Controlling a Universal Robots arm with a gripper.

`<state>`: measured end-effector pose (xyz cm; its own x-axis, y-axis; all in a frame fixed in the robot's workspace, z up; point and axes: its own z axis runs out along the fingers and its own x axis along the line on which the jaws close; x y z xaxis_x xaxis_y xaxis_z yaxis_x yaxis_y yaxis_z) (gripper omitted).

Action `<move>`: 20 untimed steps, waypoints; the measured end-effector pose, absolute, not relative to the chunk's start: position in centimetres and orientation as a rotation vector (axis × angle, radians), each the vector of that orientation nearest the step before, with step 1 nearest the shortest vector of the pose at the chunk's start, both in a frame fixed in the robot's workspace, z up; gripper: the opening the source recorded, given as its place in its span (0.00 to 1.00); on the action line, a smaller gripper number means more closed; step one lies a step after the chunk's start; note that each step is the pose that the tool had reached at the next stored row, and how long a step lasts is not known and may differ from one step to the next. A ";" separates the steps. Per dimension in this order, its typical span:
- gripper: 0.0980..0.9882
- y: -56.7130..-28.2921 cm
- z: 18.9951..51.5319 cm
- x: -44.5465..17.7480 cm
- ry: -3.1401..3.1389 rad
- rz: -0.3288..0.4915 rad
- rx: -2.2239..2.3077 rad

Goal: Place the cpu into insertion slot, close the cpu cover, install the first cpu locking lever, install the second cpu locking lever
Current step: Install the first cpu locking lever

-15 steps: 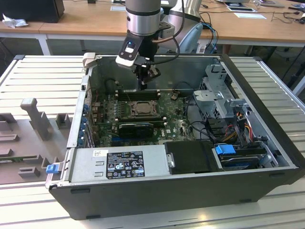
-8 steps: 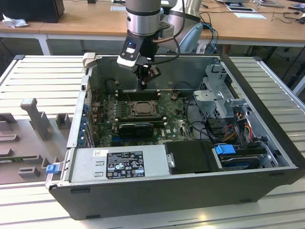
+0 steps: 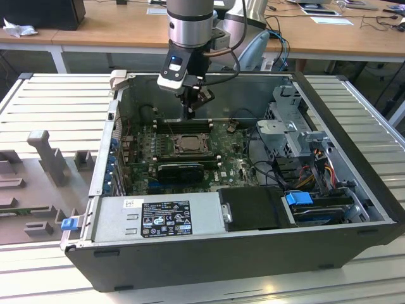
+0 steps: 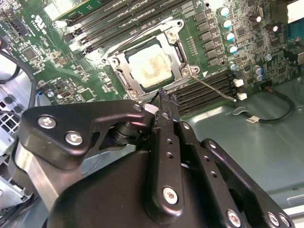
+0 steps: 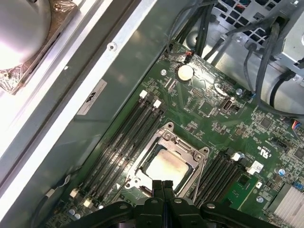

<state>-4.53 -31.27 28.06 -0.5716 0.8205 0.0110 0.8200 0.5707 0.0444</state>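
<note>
Silver-grey arm (image 3: pixel 188 25), small blue light (image 3: pixel 175 61) at its wrist, matte black fingers (image 4: pixel 167 142) studded with silver screws (image 4: pixel 169 194).

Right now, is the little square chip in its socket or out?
In. The chip lies flat and sunk in, with the metal cover lowered around its edges, in both wrist views.

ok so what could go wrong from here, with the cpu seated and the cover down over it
1. The gripper, fingers shut, hovers right at the edge of the cpu cover. A slightly misaligned descent could press on the cpu instead of a lever.
2. The thin locking lever sticks out across the memory slots. It could probably slip off the narrow fingertips and scrape the slots.
</note>
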 end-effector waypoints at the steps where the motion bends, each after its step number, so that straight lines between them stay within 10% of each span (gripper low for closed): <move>1: 0.01 -31.3 28.1 -4.5 2.777 0.070 1.444; 20: 0.01 -31.3 28.1 -4.5 2.843 0.070 1.315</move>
<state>-4.53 -31.27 28.06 -0.6476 0.7619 0.0111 0.7615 0.6467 0.0444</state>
